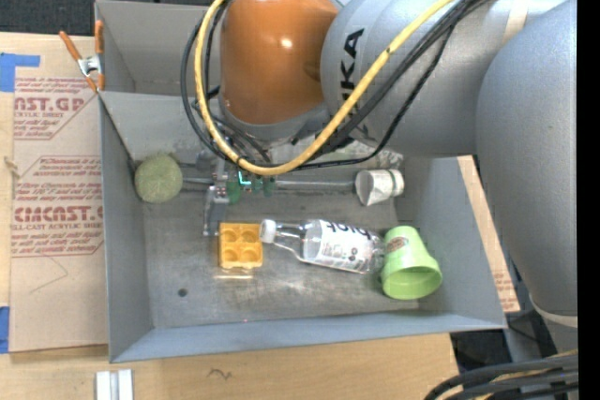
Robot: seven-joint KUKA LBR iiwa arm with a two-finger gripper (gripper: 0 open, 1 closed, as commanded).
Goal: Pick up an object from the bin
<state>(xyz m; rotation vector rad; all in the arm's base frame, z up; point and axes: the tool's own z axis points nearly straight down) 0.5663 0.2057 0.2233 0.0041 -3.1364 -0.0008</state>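
So: nothing is picked yet, and all five things lie on the bin (187, 300) floor. One of each: yellow four-hole block (237, 248); clear bottle (323, 244) just right of the block; green cup (410, 265) further right of it; olive ball (158, 179) behind-left; white cup (379, 185) behind-right. Jaws hang just behind the block; can't tell if they're open or closed. Grasp and lift remain.

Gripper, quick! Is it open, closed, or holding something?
Gripper: cannot be told. It is down in the bin right by the yellow block.
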